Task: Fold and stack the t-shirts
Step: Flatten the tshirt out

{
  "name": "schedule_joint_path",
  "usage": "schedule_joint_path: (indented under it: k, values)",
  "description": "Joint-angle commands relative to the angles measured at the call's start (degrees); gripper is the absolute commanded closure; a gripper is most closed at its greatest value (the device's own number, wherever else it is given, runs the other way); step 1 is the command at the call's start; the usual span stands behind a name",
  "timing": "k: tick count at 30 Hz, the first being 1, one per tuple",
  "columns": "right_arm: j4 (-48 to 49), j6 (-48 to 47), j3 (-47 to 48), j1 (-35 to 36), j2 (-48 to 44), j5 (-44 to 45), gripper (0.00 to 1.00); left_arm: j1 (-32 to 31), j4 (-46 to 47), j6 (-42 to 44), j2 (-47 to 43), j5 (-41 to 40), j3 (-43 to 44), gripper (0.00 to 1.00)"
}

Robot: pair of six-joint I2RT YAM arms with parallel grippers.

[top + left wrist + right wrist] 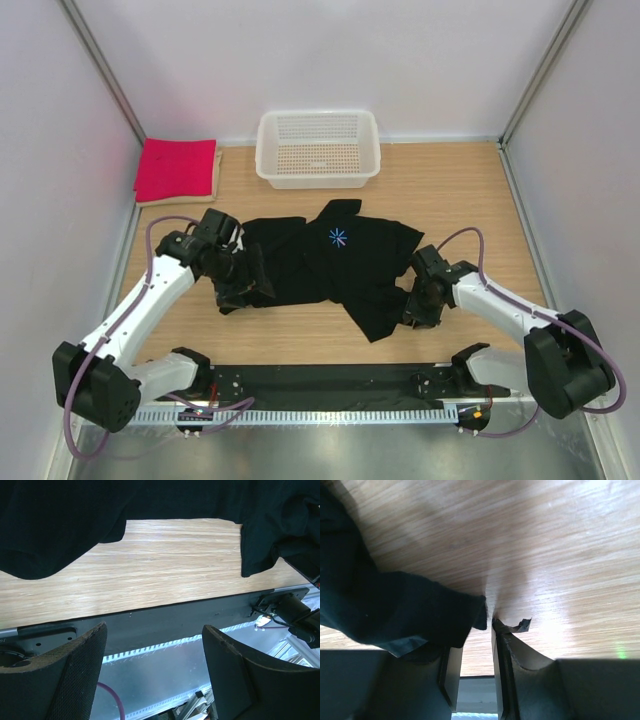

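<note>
A black t-shirt with a small blue mark lies crumpled mid-table. At its left sleeve my left gripper stands open and points at the near edge. In the left wrist view its fingers hold nothing, and the black t-shirt hangs along the top. My right gripper is at the shirt's right lower edge. Its jaws stand a narrow gap apart, with bare wood showing between them. A black t-shirt fold drapes over the left finger's tip. A folded pink-red t-shirt lies on a beige one at the back left.
A white mesh basket stands at the back centre against the wall. White walls close in the left, right and back sides. A black rail runs along the near edge between the arm bases.
</note>
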Motion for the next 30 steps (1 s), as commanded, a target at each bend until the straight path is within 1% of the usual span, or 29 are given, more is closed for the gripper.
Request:
schedule_joint_path:
  k: [1,3,6,7,9,11,12,13,14,17,19,20,21,22,23,24,25,26,27,28,29,30]
  values:
    - [1.98,-1.67,1.6,-0.1,2.36,4.28,0.64,0.29,0.35,1.59,0.29,1.66,0.26,0.23]
    - [2.16,-2.37,1.87,-0.19,3.07,4.81,0.65,0.2,0.35,1.77,0.38,1.66,0.44,0.23]
    - [3.3,-3.08,1.87,-0.1,4.3,4.99,0.7,0.29,0.35,1.95,0.82,1.66,0.53,0.23]
    - [3.65,-3.08,1.87,-0.19,4.39,4.91,0.74,0.2,0.35,2.12,0.82,1.75,0.53,0.23]
    - [4.79,-3.51,1.69,-0.1,5.09,5.26,0.78,0.29,0.35,2.12,0.82,1.57,0.44,0.22]
    - [5.24,-4.04,1.95,-0.1,5.79,5.69,0.85,0.29,0.35,2.38,0.99,1.48,0.44,0.22]
    - [4.8,-4.91,2.3,-0.1,6.15,6.22,0.89,0.29,0.17,2.47,0.91,1.48,0.44,0.22]
    - [4.28,-5.53,2.83,-0.19,6.32,6.31,0.97,0.29,-0.09,2.47,0.99,1.31,0.53,0.22]
    - [3.66,-6.32,3.36,-0.19,6.5,6.31,0.99,0.2,-0.27,2.39,0.99,0.96,0.44,0.22]
    - [0.41,-6.51,6.08,-0.1,5.1,5.17,0.99,0.2,-1.06,1.86,0.64,-0.44,0.26,0.19]
    - [-3.89,-5.28,7.83,-0.1,2.03,3.86,0.99,0.29,-1.76,1.25,0.47,-2.81,0.26,0.18]
    - [-5.64,-5.01,10.28,-0.19,0.89,3.76,0.99,0.2,-2.37,0.81,0.29,-3.78,0.26,0.18]
    - [-9.92,-4.84,11.79,-0.1,-0.26,3.94,0.99,0.38,-2.64,-0.24,0.12,-5.79,-0.35,0.18]
    - [-12.06,-4.66,13.54,-0.1,-2.96,4.9,0.99,0.46,-2.64,-0.77,-0.23,-6.59,-0.61,0.18]
    - [-14.25,-4.66,17.56,-0.19,-3.95,5.6,0.99,0.64,-2.21,-1.39,-0.32,-7.04,-1.14,0.19]
    - [-18.1,-4.66,19.69,-0.19,-5.0,6.48,0.99,1.16,-2.03,-2.35,-0.32,-7.22,-2.1,0.19]
    - [-19.71,-4.83,21.89,-0.19,-6.06,8.23,0.99,1.34,-1.51,-2.88,-0.5,-7.3,-2.63,0.2]
    - [-21.55,-5.44,26.35,-0.1,-6.33,9.64,0.99,1.52,-0.54,-3.5,-0.59,-7.39,-3.25,0.23]
    - [-25.57,-5.97,28.65,-0.1,-6.33,11.22,0.99,1.61,-0.1,-3.94,-0.68,-7.57,-3.6,0.24]
    - [-27.44,-6.33,30.94,-0.1,-6.24,13.15,0.99,1.87,-0.01,-4.64,-0.94,-8.44,-4.21,0.25]
    - [-28.85,-7.2,35.14,-0.1,-6.77,17.43,0.99,2.13,-0.01,-4.99,-1.11,-9.14,-4.22,0.26]
    - [-30.78,-7.38,37.09,-0.1,-7.03,19.65,0.99,2.4,-0.44,-5.35,-1.38,-9.76,-4.13,0.26]
